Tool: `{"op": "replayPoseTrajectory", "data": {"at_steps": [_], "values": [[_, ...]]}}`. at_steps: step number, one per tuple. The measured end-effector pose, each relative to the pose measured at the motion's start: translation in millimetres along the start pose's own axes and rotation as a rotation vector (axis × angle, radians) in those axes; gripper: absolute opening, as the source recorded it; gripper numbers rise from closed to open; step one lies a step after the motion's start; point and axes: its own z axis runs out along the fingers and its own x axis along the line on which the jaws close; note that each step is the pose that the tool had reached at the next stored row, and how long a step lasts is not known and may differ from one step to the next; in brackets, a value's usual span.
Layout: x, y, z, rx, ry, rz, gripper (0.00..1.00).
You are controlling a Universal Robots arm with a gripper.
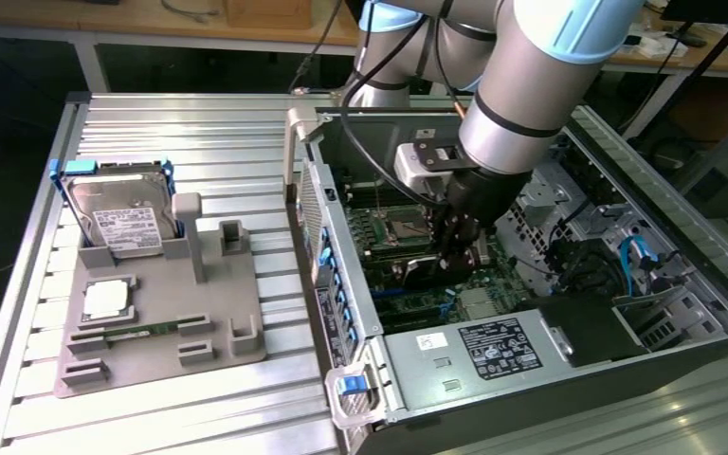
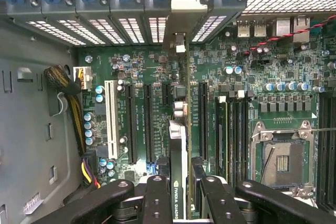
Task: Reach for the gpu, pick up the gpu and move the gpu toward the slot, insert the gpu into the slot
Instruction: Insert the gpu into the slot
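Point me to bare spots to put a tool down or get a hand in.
Free: ribbed table behind the hard drive, and the strip in front of the grey fixture. Crowded: inside the case, where the gripper holds the gpu over the motherboard.

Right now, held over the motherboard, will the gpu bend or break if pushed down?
Probably stiff: the gpu looks straight, edge-on in the hand. Likely fragile: a thin card, so sideways force may damage it.
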Motion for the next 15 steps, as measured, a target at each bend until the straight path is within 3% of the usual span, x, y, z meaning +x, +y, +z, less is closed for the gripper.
{"op": "replayPoseTrajectory", "data": {"at_steps": [15], "values": [[-0.4,0.0,0.0,0.0001,0.0026,0.0,0.27]]}}
